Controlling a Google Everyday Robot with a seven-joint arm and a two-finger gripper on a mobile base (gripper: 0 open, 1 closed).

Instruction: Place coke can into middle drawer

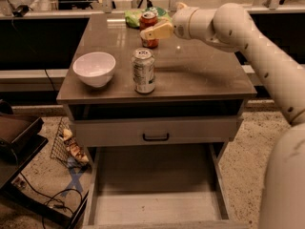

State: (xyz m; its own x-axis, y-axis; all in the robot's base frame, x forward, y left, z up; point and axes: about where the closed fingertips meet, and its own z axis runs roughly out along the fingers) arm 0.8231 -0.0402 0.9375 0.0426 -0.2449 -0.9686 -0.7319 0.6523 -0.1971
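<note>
Just behind gripper (pixel 152 32), coke can (pixel 148 19).

a robot test lab: a cabinet (pixel 200 66) on speckled floor (pixel 243 147), a blue tape cross (pixel 71 168), loose cables (pixel 52 202), and the gripper (pixel 153 33) at the coke can (pixel 148 19) on top.

Gripper (pixel 151 31) upper centre, arm (pixel 252 39) outstretched
</note>
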